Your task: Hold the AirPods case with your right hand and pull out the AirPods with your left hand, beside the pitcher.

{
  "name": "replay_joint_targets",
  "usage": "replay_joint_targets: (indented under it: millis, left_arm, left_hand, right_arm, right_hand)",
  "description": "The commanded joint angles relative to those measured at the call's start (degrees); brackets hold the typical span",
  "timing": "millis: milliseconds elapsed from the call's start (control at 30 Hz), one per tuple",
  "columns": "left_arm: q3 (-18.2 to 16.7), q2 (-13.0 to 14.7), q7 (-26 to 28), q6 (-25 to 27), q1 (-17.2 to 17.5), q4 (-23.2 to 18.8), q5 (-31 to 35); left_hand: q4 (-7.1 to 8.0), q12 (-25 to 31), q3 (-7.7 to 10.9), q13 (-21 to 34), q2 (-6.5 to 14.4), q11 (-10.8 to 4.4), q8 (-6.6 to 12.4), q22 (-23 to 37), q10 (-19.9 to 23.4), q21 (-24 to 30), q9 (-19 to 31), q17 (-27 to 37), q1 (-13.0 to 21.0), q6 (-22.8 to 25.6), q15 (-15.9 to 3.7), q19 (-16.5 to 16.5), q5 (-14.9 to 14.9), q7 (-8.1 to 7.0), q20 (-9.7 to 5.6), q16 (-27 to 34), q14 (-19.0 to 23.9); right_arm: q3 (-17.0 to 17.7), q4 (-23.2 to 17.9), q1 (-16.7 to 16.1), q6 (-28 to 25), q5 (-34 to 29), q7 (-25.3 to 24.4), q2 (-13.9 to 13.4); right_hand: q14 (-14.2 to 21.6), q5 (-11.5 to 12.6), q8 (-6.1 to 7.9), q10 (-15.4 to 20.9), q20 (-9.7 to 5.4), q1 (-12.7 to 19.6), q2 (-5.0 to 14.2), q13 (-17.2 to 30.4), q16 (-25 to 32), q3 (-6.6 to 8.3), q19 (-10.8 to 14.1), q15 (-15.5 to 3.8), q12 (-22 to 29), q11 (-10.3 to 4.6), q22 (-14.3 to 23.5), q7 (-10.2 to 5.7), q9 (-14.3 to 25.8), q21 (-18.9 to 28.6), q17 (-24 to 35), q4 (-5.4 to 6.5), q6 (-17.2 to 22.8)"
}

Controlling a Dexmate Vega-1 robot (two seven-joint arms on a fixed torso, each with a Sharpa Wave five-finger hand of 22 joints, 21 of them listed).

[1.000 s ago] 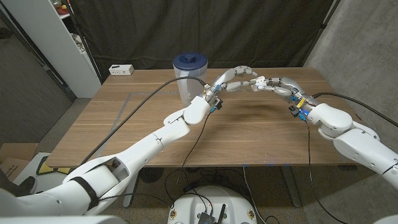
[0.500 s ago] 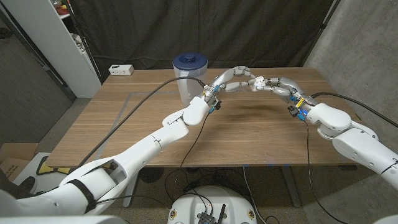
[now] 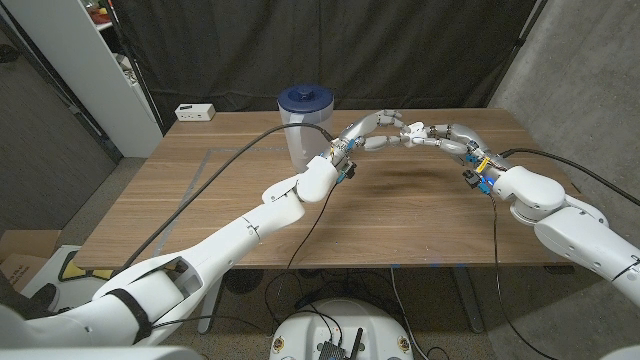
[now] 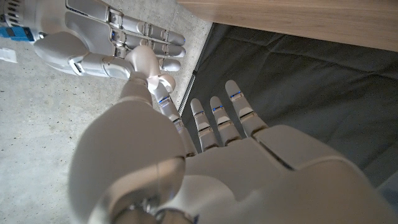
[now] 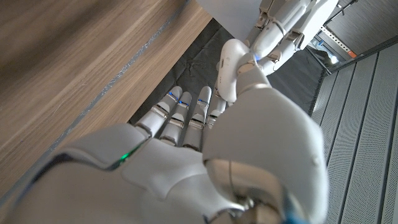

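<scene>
Both glossy white arms are lifted above the wooden table (image 3: pixel 250 200), and the two hands meet fingertip to fingertip in the air, just to the right of the pitcher (image 3: pixel 305 125). The pitcher is a clear, rounded plastic jug with a dark blue domed lid, standing upright near the table's far edge.

The right hand (image 3: pixel 447 137) reaches in from the right side, its segmented metal-and-white fingers (image 5: pixel 186 115) stretched forward. It pinches a small smooth white rounded thing, the AirPods case (image 3: pixel 412 131), at its tips; from the right wrist view a white oblong piece sits against its thumb.

The left hand (image 3: pixel 366 133) comes in from beside the pitcher, fingers (image 4: pixel 214 118) long and mostly straight, with its thumb and a finger touching the case. Whether it actually grips an earbud I cannot tell; the contact is too small to read.

A thick black cable (image 3: pixel 230 165) arcs over the table's matte grain toward the left wrist. A small white box (image 3: pixel 195 112) lies at the far left corner.
</scene>
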Motion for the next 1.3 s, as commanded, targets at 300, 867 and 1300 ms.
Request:
replay_joint_targets:
  millis: [300,867,1300]
  left_arm:
    - [1.2,-0.9,0.6,2.0,-0.6,0.1,0.5]
    - [-0.2,-1.8,1.3,-2.5,0.4,1.5,-4.1]
    - [-1.1,-1.9,0.8,-4.9,0.4,2.1,-5.9]
  left_hand:
    - [-0.49,-0.2,0.38,0.1,1.6,0.17,1.11,0.3,0.4,-0.3,0.7,0.4,0.9,3.3,-2.43,-0.1,0.1,3.75,0.38,0.0,0.0]
    - [-2.63,0.5,2.87,0.0,4.5,-0.62,3.44,0.5,3.0,0.3,2.4,0.6,5.7,7.9,-3.50,1.0,0.6,5.17,0.02,0.6,2.2]
    - [-2.89,0.8,3.53,0.0,4.9,-0.87,4.08,0.5,4.1,0.6,3.2,0.9,6.8,8.7,-3.75,1.3,0.6,5.28,0.14,0.9,2.9]
  right_arm:
    - [0.9,0.7,-1.0,1.7,0.4,0.6,0.2]
    - [0.8,0.8,-0.9,1.5,0.3,0.7,0.1]
    - [0.5,0.2,-0.8,-0.3,-0.5,-0.7,-0.2]
  right_hand:
    - [0.3,0.1,0.21,0.8,0.20,0.0,0.69,0.3,0.4,0.89,0.3,-5.67,-0.1,-0.12,0.1,-1.90,7.3,0.2,0.2,0.34,2.7]
    - [0.2,0.1,0.09,0.7,0.13,-0.1,0.70,0.3,0.5,0.92,0.2,-5.62,-0.3,-0.09,0.1,-1.98,7.5,0.1,0.2,0.36,2.6]
    - [0.2,0.1,-0.06,0.6,0.12,-0.1,0.72,0.4,0.5,0.96,0.2,-5.69,-0.5,-0.06,0.1,-2.05,7.6,0.1,0.2,0.35,2.6]
